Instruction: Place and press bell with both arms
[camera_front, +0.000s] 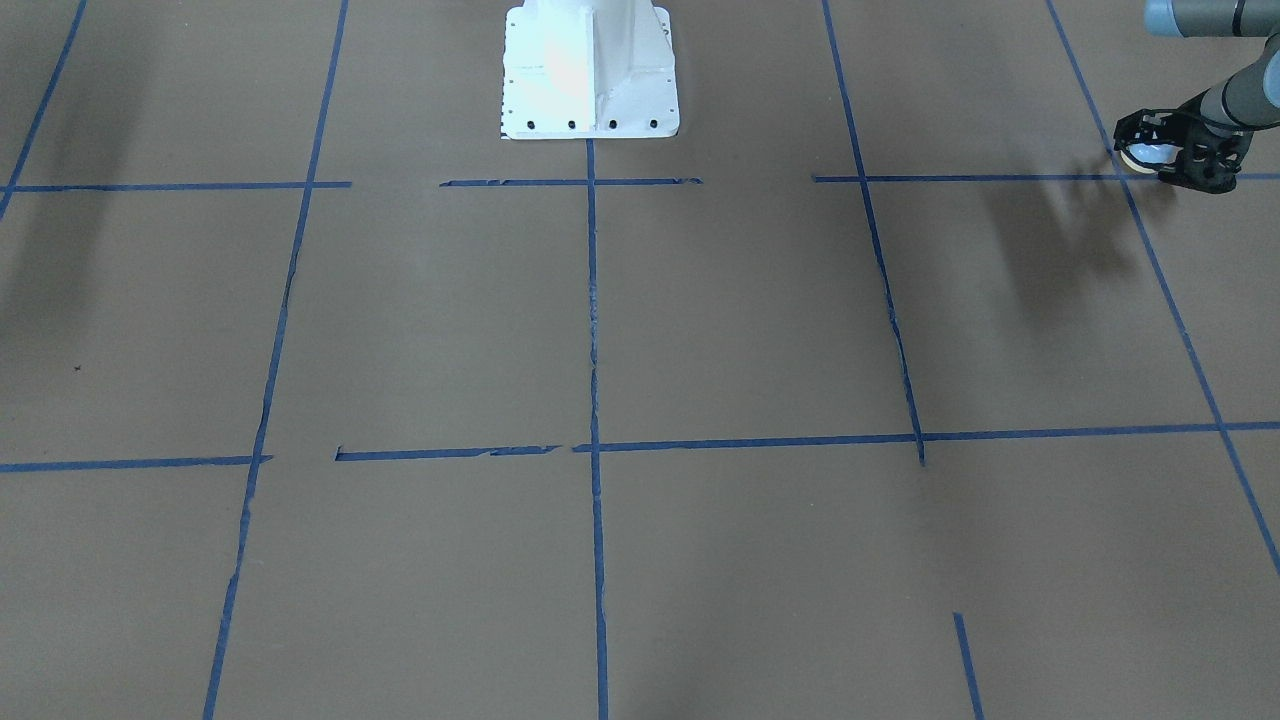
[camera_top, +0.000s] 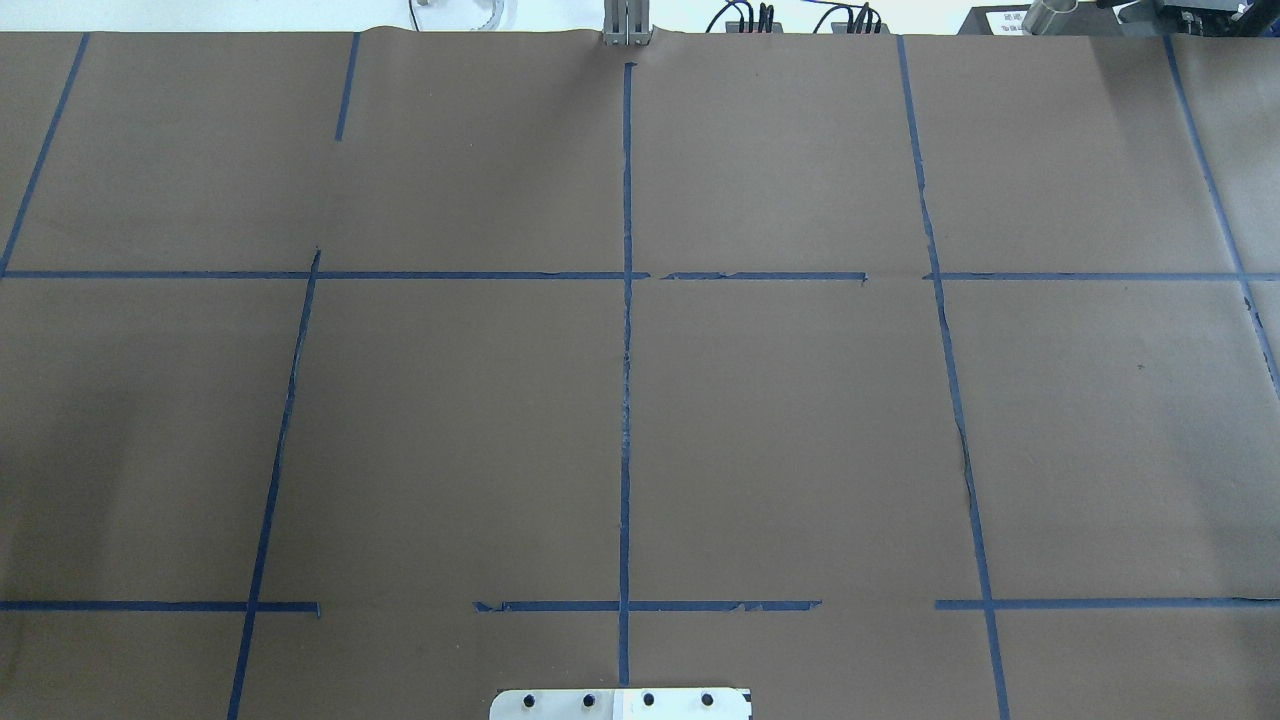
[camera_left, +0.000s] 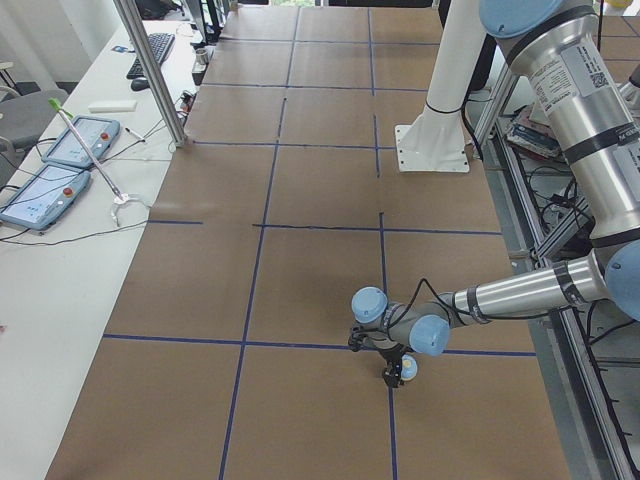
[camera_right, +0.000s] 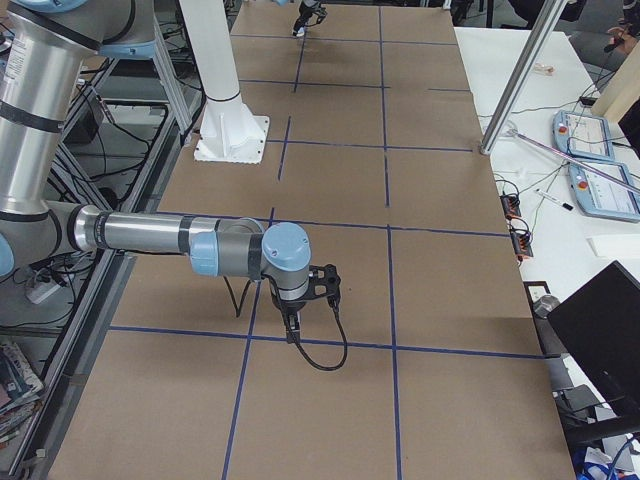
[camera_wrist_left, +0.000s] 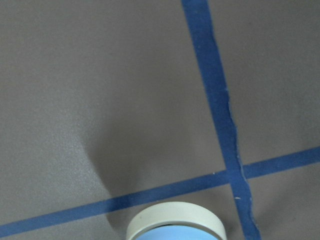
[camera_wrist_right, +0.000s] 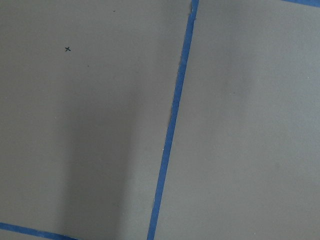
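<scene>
- The left gripper (camera_front: 1150, 160) has its fingers open around the bell (camera_front: 1138, 155), at the far left end of the bench (camera_front: 700, 330), above crossing blue tape lines (camera_wrist_left: 220, 125).
- The right gripper (camera_right: 297, 322) hangs low over the bench's right end; I cannot tell whether its fingers are released or clenched.

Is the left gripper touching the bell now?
Not gripping it. The exterior front-facing view shows the bell between the open black fingers of the left gripper.

the bell (camera_wrist_left: 175, 221) is cut by the left wrist view's lower edge; the right gripper (camera_right: 294, 330) is too small to judge.
</scene>
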